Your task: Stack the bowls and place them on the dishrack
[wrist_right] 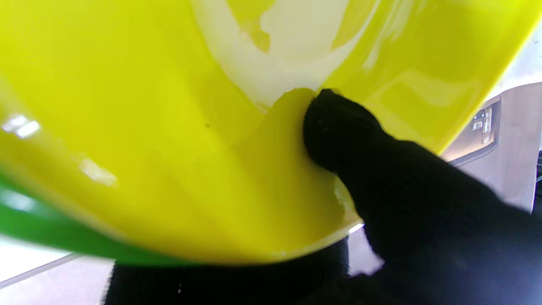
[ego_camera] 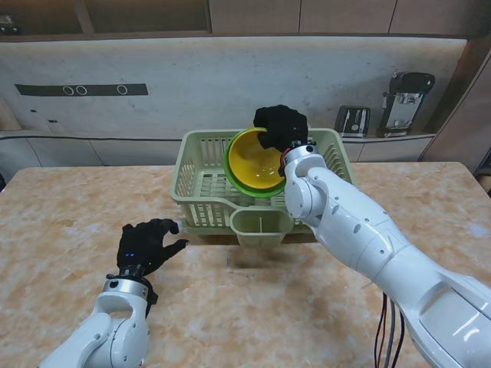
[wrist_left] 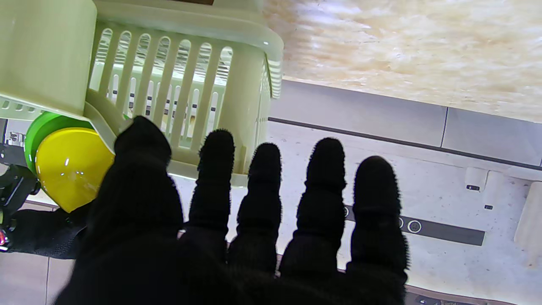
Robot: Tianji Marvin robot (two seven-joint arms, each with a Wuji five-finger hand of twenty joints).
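A yellow bowl (ego_camera: 258, 159) is nested inside a green bowl (ego_camera: 239, 182), and the pair hangs tilted on edge over the pale green dishrack (ego_camera: 201, 188). My right hand (ego_camera: 281, 126) is shut on the far rim of the stack, with its thumb (wrist_right: 338, 123) pressed inside the yellow bowl (wrist_right: 169, 127) and the green rim (wrist_right: 38, 228) showing beneath. My left hand (ego_camera: 146, 245) is held open above the table nearer to me, left of the rack's cutlery cup (ego_camera: 261, 226). In the left wrist view its fingers (wrist_left: 262, 182) are spread toward the rack (wrist_left: 237, 97), with the bowls (wrist_left: 72, 165) beyond.
The dishrack stands at the far middle of the marble table (ego_camera: 253, 307). A toaster (ego_camera: 352, 121) and a black appliance (ego_camera: 405, 100) sit on the counter behind. My right arm (ego_camera: 360, 238) reaches across the right half of the table.
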